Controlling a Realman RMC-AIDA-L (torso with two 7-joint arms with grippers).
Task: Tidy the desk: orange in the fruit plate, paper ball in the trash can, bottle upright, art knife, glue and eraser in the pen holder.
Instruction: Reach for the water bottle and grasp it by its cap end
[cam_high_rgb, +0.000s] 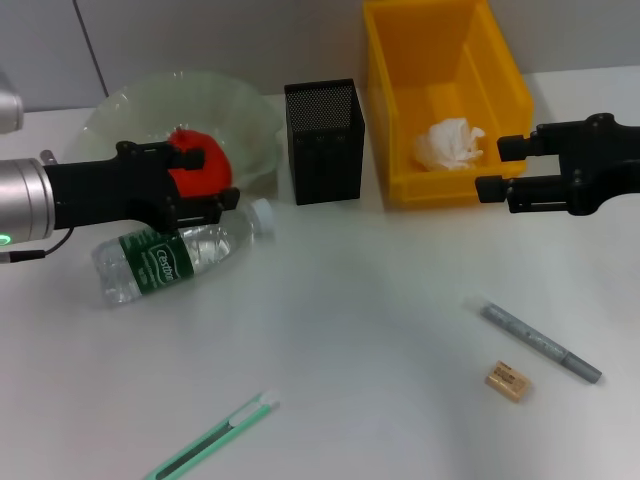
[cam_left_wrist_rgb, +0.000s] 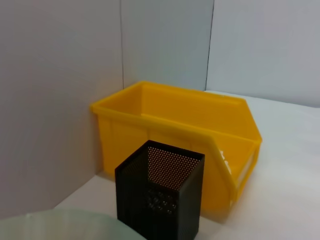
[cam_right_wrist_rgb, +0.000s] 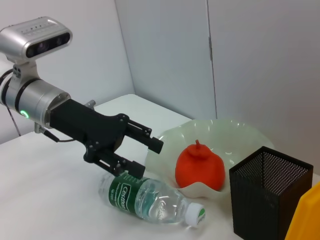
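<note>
The orange (cam_high_rgb: 190, 168) rests in the pale green fruit plate (cam_high_rgb: 120, 115); the right wrist view shows the same orange (cam_right_wrist_rgb: 200, 166). Just above the plate's near edge my left gripper (cam_high_rgb: 218, 180) hovers open and empty. Below it the bottle (cam_high_rgb: 175, 255) lies on its side, white cap pointing right. The paper ball (cam_high_rgb: 450, 143) is inside the yellow trash can (cam_high_rgb: 400, 60), and my right gripper (cam_high_rgb: 492, 167) is open at the can's right front corner. On the desk lie the green art knife (cam_high_rgb: 215, 435), the grey glue (cam_high_rgb: 540, 342) and the eraser (cam_high_rgb: 507, 381). The black mesh pen holder (cam_high_rgb: 323, 140) stands upright.
The pen holder sits between the plate and the trash can, close to both. Grey walls (cam_left_wrist_rgb: 60, 100) stand right behind them. White desk surface (cam_high_rgb: 360, 320) stretches between the bottle and the glue.
</note>
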